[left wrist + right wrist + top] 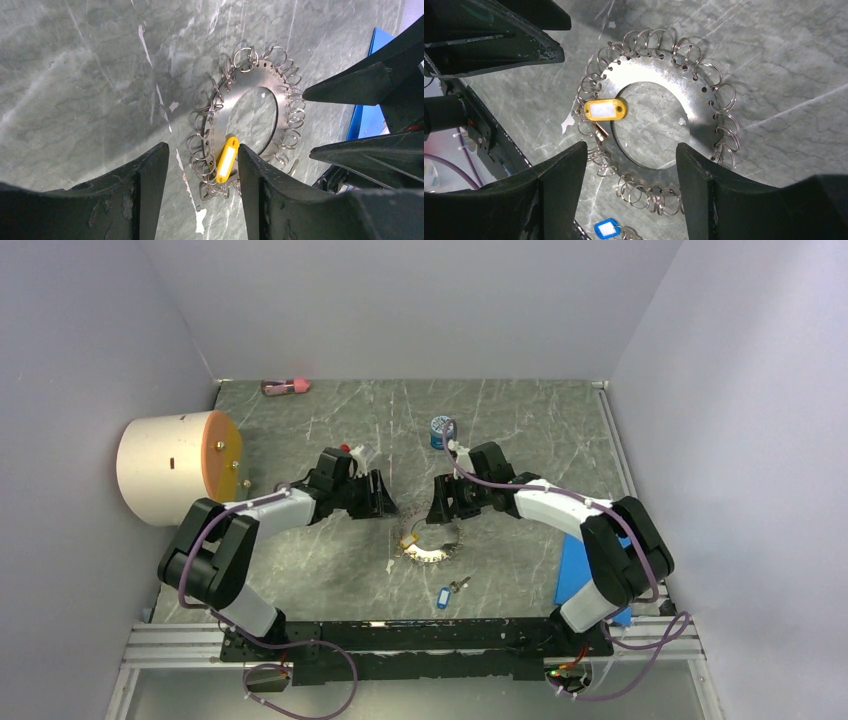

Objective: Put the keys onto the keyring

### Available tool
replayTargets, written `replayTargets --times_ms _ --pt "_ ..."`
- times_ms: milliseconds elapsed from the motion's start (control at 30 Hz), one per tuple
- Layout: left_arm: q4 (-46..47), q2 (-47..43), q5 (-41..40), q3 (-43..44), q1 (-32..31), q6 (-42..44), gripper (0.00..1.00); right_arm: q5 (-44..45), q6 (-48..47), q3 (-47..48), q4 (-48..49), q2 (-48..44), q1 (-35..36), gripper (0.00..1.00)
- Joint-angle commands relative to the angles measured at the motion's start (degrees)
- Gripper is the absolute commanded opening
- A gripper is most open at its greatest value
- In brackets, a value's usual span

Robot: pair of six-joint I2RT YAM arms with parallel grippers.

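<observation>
Two tools over the keyring (pixel 435 543), both spread and pinching nothing: left tool (pixel 378 495) off its far-left side, right tool (pixel 445 502) just over its far edge. Keyring flat on the table (pixel 320 430), a steel disc with a centre hole and small split rings (pixel 659 204) all round its rim. Yellow-tagged key (pixel 605 109) lying across the keyring's left rim, among the rings there; cannot tell whether actually threaded. Blue-tagged key (pixel 443 597) loose on the table, on the near side of the keyring and apart from it, not yet on. From the left wrist, yellow tag framed between the left fingers (pixel 150 175), lower than them, untouched.

Likely trouble from here: closing on the tag alone and dragging the whole disc along, for want of a firm hold by the other tool. Could also snag neighbouring rings, packed tight and overlapping. Might knock fingertips together, with both tools crowded over one small spot. Easy, too, to nudge the blue-tagged key farther off.
</observation>
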Motion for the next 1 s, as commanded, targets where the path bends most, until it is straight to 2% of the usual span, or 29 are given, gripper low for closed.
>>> replayTargets --times_ms 0,267,500,967 --pt "-0.5 -0.7 1.0 -0.5 -0.4 0.2 0.57 -3.1 0.8 1.5 2.1 1.0 0.3 0.68" --pt "3.0 -0.9 2.3 -5.5 -1.3 -3.4 0.54 -5.4 1.1 0.4 2.8 2.3 1.1 0.65" --pt "7.1 1.6 3.9 -5.1 -4.9 -6.1 0.51 -5.9 0.9 0.8 2.6 3.0 1.8 0.64" --pt "-1.2 -4.5 -5.0 -3.4 -6.1 -0.8 0.49 -4.9 -1.0 1.9 0.3 3.6 4.0 0.63"
